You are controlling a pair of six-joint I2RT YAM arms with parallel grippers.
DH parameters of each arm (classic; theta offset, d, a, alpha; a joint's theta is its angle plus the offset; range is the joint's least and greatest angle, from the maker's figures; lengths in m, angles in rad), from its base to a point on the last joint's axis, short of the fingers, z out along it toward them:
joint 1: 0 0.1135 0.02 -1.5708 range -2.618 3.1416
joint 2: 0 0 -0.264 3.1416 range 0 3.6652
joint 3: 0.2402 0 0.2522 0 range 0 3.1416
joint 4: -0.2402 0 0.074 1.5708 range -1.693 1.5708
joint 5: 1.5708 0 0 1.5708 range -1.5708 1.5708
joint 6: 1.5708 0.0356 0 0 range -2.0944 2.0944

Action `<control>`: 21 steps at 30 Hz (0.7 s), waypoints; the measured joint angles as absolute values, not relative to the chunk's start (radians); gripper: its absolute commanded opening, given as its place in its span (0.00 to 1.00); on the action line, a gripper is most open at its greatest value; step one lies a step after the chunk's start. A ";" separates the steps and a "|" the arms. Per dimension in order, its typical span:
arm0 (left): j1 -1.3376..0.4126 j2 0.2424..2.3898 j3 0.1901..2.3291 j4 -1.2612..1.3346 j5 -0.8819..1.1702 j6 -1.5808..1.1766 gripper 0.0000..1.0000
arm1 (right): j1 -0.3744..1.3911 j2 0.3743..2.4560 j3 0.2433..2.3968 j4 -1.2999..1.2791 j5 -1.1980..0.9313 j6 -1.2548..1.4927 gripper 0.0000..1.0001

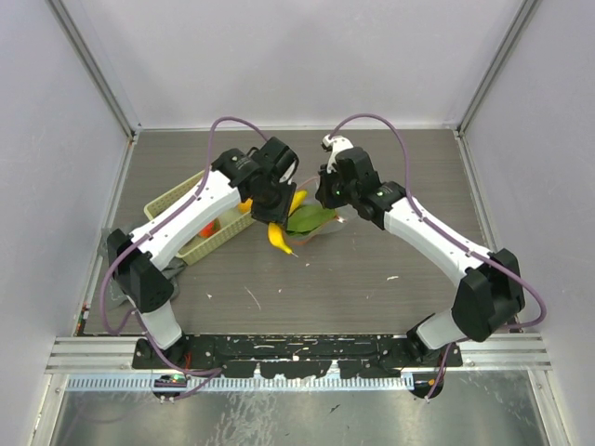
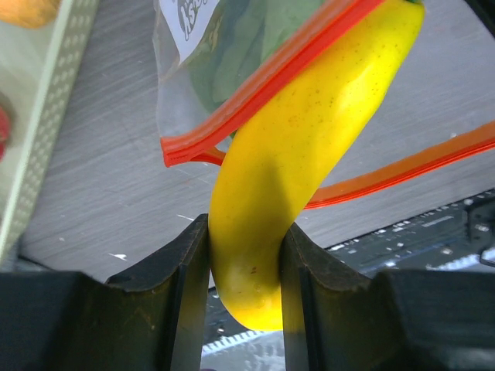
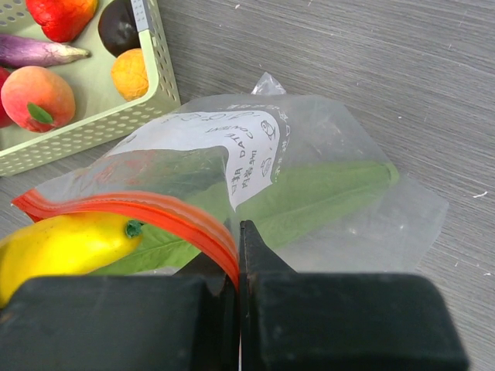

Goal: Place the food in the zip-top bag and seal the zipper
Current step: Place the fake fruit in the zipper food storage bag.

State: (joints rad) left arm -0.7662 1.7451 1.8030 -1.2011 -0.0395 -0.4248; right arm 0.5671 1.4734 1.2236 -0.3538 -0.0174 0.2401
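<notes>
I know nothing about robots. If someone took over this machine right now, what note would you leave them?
Left claw: shut on the banana, whose far end pokes into the bag's mouth.
Right claw: shut on the zipper, holding the mouth open.
Zip-top bag: beside the basket, green leaf inside.
Done: leaf bagged, banana partly in.
Left: drop the banana in, bag the basket's red piece, orange piece, dark brown piece, purple piece and pink piece, then seal the zipper.
</notes>
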 measured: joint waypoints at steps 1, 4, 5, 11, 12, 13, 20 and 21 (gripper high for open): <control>-0.759 1.745 1.803 -1.203 -0.007 -0.436 0.34 | 0.567 1.465 1.211 -0.343 -0.020 0.242 0.03; -0.757 1.749 1.803 -1.203 0.062 -0.463 0.33 | 0.567 1.436 1.168 -0.312 -0.025 0.246 0.03; -0.757 1.752 1.803 -1.203 0.077 -0.471 0.32 | 0.567 1.426 1.154 -0.299 -0.028 0.249 0.03; -0.757 1.774 1.794 -1.197 0.150 -0.532 0.32 | 0.567 1.365 1.086 -0.229 -0.040 0.264 0.03; -0.757 1.774 1.790 -1.196 0.155 -0.540 0.32 | 0.567 1.358 1.080 -0.221 -0.040 0.266 0.03; -0.757 1.774 1.787 -1.196 0.159 -0.546 0.33 | 0.567 1.353 1.074 -0.211 -0.040 0.268 0.03; -0.757 1.776 1.725 -1.158 0.158 -0.606 0.35 | 0.567 1.350 1.046 -0.163 -0.075 0.291 0.03; -0.756 1.778 1.725 -1.155 0.153 -0.613 0.35 | 0.567 1.350 1.042 -0.159 -0.082 0.293 0.03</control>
